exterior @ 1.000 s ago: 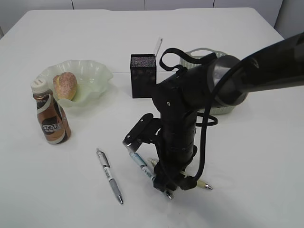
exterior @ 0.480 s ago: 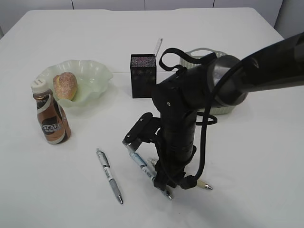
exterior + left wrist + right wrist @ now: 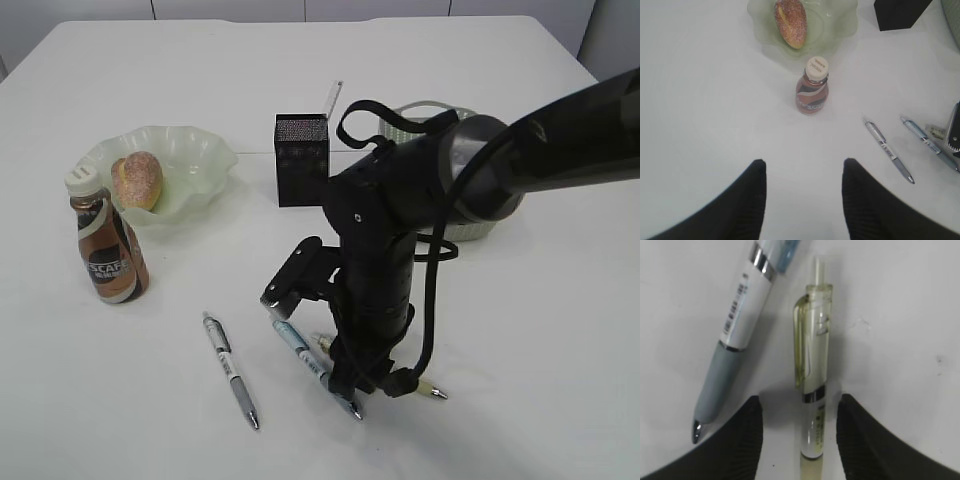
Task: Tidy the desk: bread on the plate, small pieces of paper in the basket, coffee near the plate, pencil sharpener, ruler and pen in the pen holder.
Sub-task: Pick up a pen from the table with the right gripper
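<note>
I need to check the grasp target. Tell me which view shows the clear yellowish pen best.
The right wrist view: the clear yellowish pen fills the frame, lying between the open jaws beside a white and grey pen. The exterior view shows only its two ends past the arm. The left wrist view shows just a small pale piece at the right edge.

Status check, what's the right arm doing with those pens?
Right gripper open, straddling yellowish clear pen, not clamped. Blue-grey pen beside it, close. Left gripper open, empty.
</note>
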Available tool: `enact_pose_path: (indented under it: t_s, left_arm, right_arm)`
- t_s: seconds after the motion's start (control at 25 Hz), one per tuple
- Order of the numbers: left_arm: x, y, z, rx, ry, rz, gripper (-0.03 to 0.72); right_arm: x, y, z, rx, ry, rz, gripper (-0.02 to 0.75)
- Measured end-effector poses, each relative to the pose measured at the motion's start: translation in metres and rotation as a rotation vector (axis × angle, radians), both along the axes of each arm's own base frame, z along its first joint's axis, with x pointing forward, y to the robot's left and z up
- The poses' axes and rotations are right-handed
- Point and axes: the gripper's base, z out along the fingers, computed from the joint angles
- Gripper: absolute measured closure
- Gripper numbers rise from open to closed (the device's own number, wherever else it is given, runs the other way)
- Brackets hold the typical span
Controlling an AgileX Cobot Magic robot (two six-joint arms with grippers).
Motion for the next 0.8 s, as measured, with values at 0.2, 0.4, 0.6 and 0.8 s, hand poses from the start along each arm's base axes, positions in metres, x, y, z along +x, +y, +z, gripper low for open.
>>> enact_pose_path:
  t_s: [0.2,0.4,0.6,0.8]
  left_arm:
    - [0.0000,0.0000,0.0000,0.000,0.000,0.000,0.327]
    - [0.0000,0.0000,0.0000,0.000,0.000,0.000,0.327]
    - [0.0000,0.0000,0.0000,0.000,0.000,0.000,0.327]
    - [0.0000,0.0000,0.0000,0.000,0.000,0.000,0.328]
  right_arm:
    - [0.0001,0.0001,-0.0008,0.000,0.000,0.004,0.357]
    - [0.0015,0.0002,-0.0044,-0.002,0.003,0.002,0.357]
    - [0.0014,0.0007,-0.0047,0.000,0.007,-0.002,0.357]
    - [0.0014,0.0014,-0.0049,0.011,0.015,-0.011,0.357]
